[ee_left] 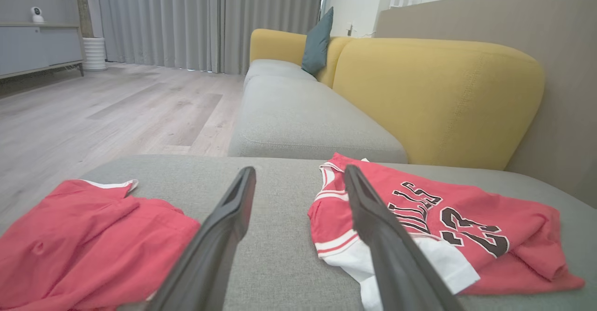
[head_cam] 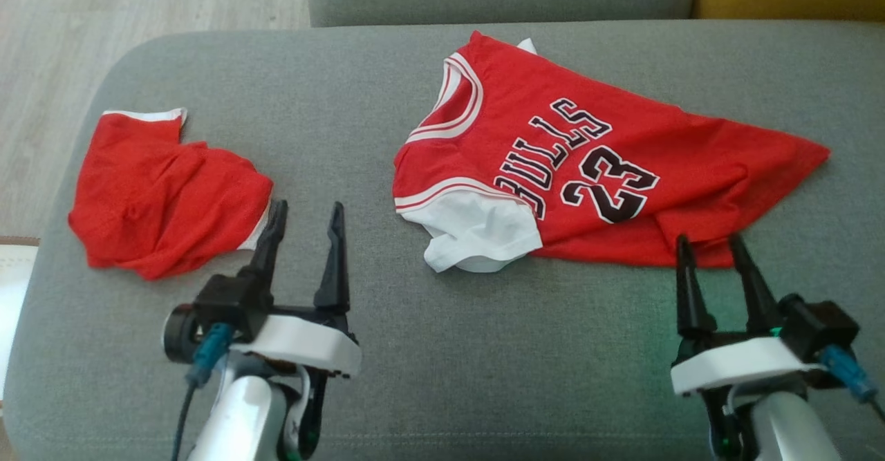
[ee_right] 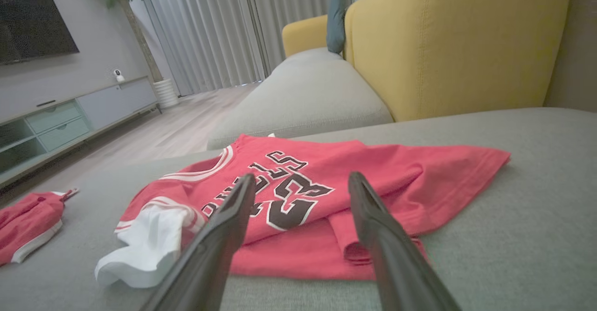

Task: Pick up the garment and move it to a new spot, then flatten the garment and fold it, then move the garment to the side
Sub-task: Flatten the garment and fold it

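A red garment (head_cam: 553,164), a jersey printed "BULLS 23" with white sleeves, lies crumpled on the grey cushion (head_cam: 387,101), right of centre. My right gripper (head_cam: 710,240) is open, its fingertips at the jersey's near hem with nothing held. The right wrist view shows the jersey (ee_right: 303,180) just beyond the open right gripper (ee_right: 302,177). A second red garment (head_cam: 166,191) with white trim lies bunched at the left. Beside its right edge my left gripper (head_cam: 308,207) stands open and empty. In the left wrist view the left gripper (ee_left: 299,171) points between the bunched garment (ee_left: 88,241) and the jersey (ee_left: 443,217).
The grey cushion ends at a rounded left edge (head_cam: 76,143), with wooden floor (head_cam: 138,5) beyond. Another grey seat (ee_left: 298,120) and a yellow backrest (ee_left: 438,96) stand behind. A bare strip of cushion (head_cam: 359,143) separates the two garments.
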Robot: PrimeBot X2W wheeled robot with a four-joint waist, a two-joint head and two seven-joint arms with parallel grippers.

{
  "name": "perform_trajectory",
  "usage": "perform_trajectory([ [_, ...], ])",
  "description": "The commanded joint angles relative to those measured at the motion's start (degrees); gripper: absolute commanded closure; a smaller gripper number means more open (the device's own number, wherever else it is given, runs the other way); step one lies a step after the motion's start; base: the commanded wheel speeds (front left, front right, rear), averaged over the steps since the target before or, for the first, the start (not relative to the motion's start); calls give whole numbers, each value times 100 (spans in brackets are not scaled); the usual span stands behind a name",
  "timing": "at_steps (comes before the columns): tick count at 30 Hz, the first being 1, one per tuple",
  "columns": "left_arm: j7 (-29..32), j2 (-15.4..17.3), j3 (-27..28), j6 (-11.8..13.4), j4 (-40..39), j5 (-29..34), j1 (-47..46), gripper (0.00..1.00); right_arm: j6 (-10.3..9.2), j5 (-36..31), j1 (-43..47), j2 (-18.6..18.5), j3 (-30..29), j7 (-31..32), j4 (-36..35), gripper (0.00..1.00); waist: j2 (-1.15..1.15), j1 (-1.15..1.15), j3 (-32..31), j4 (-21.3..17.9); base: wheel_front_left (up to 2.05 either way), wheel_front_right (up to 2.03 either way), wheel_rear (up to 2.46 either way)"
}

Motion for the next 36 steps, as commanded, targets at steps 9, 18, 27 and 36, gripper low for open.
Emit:
perform_trajectory([
  [9, 77, 26, -763, -387, 1120, -115, -786, 0, 43, -52, -389, -25, -104, -63, -309, 0, 0, 0, 330, -384, 0, 0, 0],
  [18, 418, 26, -1258, -263, 2274, -486, -1550, 0, 43, -14, -510, -25, -137, -63, -365, 0, 0, 0, 617, -718, 0, 0, 0],
  [27, 585, 27, -1412, -77, 3540, -468, -2114, 0, 43, 59, -591, -25, -106, -63, -478, 0, 0, 0, 828, -920, 0, 0, 0],
  [36, 646, 26, -1827, -242, 3745, -1108, -2192, 100, 43, 32, -598, -25, -145, -63, -468, 0, 0, 0, 801, -884, 0, 0, 0],
])
